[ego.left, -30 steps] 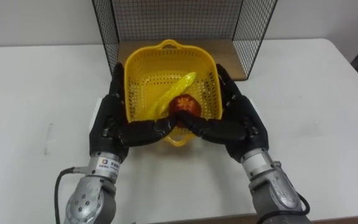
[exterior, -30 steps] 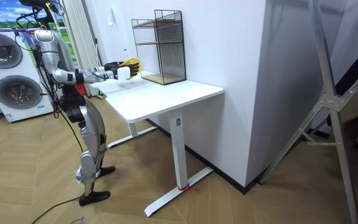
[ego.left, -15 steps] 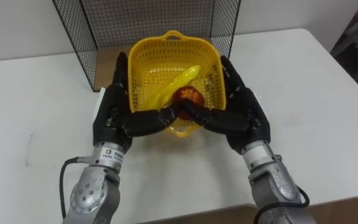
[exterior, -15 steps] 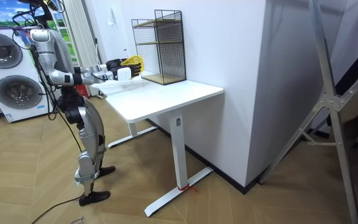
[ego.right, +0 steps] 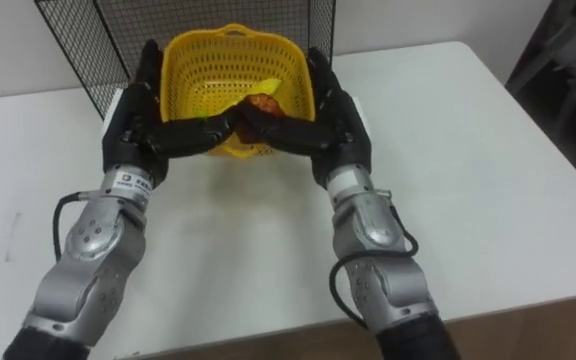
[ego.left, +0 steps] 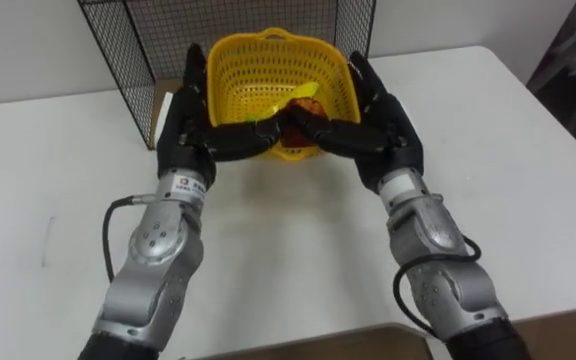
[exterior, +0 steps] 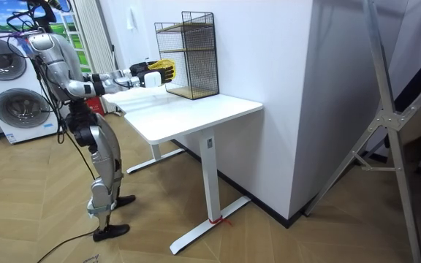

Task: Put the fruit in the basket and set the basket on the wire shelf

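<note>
Basket, one, yellow, carries one banana and one apple. The left hand and right hand press flat-fingered against its sides. It is now raised nearer the wire shelf than before.

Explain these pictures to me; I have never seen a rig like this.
This is a two-legged humanoid robot standing at a white table. Two pictures come from the cameras in its head, looking down at its own arms; the third comes from a camera across the room. Its left hand and right hand, black with straight fingers, press flat on either side of a yellow basket, thumbs across its near rim. Inside lie a red fruit and a yellow fruit. Just behind, on the table, stands a black wire shelf.
</note>
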{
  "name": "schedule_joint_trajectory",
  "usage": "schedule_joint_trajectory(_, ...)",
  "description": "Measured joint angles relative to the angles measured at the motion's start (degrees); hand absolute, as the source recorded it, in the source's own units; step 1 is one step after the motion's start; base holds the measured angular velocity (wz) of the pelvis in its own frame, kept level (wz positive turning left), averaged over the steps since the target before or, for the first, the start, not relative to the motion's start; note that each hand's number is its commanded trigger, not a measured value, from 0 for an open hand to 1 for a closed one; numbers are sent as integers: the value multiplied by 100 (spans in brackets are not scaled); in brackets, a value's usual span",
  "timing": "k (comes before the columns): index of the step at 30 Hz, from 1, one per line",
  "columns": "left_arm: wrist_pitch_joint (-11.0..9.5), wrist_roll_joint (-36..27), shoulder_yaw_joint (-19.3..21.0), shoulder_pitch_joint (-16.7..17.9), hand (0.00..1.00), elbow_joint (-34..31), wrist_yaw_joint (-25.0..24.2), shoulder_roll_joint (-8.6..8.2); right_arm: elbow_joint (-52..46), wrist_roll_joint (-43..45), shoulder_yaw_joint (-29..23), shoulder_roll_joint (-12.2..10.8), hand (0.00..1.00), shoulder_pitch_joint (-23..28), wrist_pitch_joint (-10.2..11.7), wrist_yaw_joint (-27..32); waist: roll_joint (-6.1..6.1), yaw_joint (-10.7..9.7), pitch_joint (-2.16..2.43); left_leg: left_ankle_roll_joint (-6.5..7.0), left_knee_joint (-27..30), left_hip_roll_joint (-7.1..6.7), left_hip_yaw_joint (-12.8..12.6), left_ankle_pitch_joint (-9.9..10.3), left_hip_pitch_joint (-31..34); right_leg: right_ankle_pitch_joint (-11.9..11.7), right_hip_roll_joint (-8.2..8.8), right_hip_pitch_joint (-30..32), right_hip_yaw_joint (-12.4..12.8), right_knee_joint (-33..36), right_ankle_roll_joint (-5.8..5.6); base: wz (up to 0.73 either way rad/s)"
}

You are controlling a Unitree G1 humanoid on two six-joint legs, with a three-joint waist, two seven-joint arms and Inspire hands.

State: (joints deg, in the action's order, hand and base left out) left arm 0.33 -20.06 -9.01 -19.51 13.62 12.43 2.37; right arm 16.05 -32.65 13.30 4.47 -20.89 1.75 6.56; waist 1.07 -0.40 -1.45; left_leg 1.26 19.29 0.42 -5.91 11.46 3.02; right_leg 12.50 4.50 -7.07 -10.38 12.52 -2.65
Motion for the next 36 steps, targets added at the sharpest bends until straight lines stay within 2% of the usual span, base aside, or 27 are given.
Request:
schedule_joint_trajectory(3,228,-177,114,-383,0,233,106,-75,286,0,-119,-3,0,-430,-218,57,-12,85,0,2,-85,-25,-8,-38,-81,0,22,-42,-5,-2,0,0)
schedule_joint_trajectory(4,238,-177,136,-429,0,267,119,-79,381,3,-117,-4,0,-534,-242,71,-12,85,0,2,-85,-25,-8,-38,-88,0,22,-47,-6,-2,0,0)
schedule_joint_trajectory(7,513,-179,252,-864,0,600,295,-125,679,92,-165,-2,0,-949,-482,123,-28,155,6,2,-90,-26,-5,-40,-100,0,27,-58,-16,-2,0,0)
schedule_joint_trajectory(12,713,-307,396,-1380,0,1029,382,-117,1311,-9,-242,-2,0,-1580,-608,150,-41,247,8,3,-97,-31,-2,-40,-147,-1,43,-112,-89,-5,0,0)
schedule_joint_trajectory(17,846,-978,571,-1567,0,1212,489,-35,1726,-41,-310,-135,0,-2039,-743,192,-37,246,10,3,-97,-31,8,-40,-174,-2,52,-153,-141,-5,0,1)
schedule_joint_trajectory(23,1035,-973,670,-1587,0,1494,489,-12,1995,-92,-334,-218,0,-2110,-1001,244,-25,239,17,17,-96,-64,80,-49,-226,-2,83,-247,-265,-4,-1,7)
schedule_joint_trajectory(26,1134,-972,667,-1605,0,1663,488,-44,2168,-89,-346,-220,0,-2160,-1037,267,-16,211,23,52,-102,-120,142,-71,-257,6,140,-314,-389,-3,-14,13)
schedule_joint_trajectory(31,1224,-973,790,-1744,0,2043,430,-34,2408,-108,-492,-292,0,-2289,-1136,265,-16,205,23,82,-72,-164,205,-89,-249,0,164,-342,-412,-4,-27,3)
schedule_joint_trajectory(34,1324,-977,884,-1999,0,2503,324,-33,2629,-313,-631,-318,0,-2313,-1142,223,-10,190,26,88,-2,-183,317,-92,-219,0,162,-403,-546,-6,-28,19)
schedule_joint_trajectory(36,1325,-976,884,-2063,0,2586,299,-32,2735,-340,-671,-350,0,-2313,-1157,185,-2,198,30,94,10,-190,342,-100,-202,0,160,-411,-561,-5,-28,10)
